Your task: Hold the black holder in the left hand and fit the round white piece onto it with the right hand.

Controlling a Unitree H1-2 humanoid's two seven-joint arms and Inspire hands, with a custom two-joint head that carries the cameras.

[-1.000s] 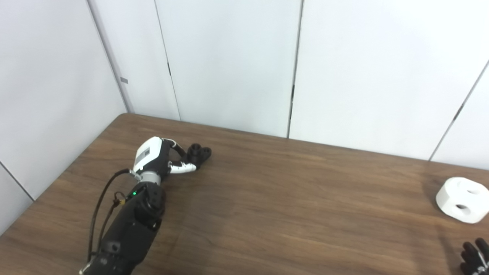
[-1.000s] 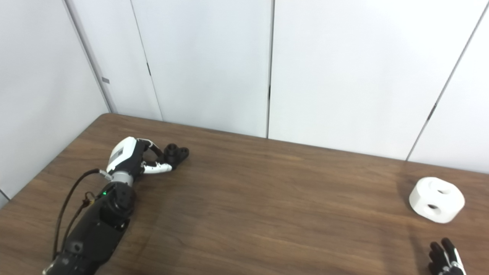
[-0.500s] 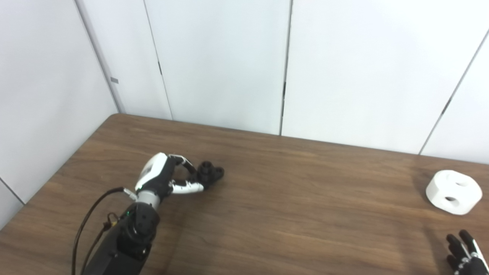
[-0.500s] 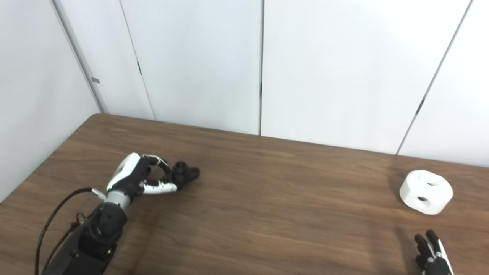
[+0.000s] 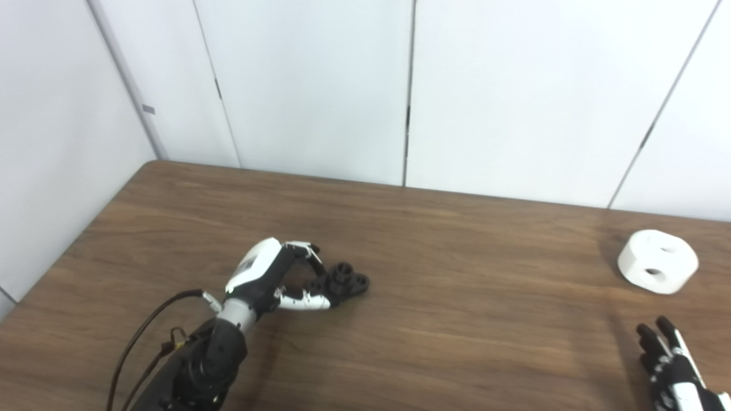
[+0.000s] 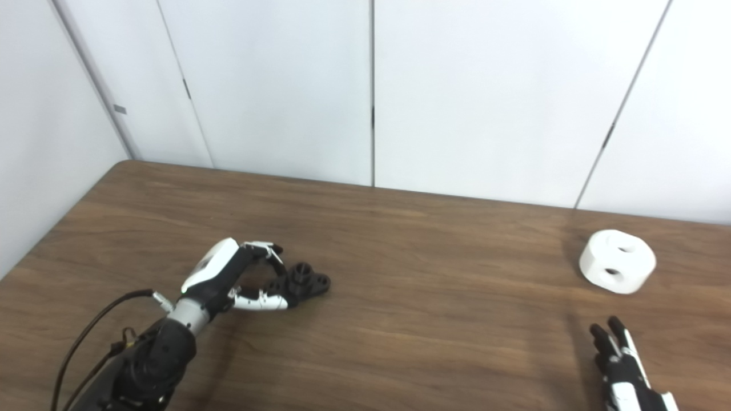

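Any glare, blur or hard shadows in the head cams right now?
Left eye view: even, diffuse light, no glare; soft shadow left of the white piece. Right eye view: black holder shows little detail at the left hand; right hand cut by the frame edge.

Two side-by-side head cameras look down at the same table (image 5: 457, 319).

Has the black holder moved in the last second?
Yes. The black holder, pinched by the left hand, now sits farther from the table's far-left corner and nearer the round white piece.
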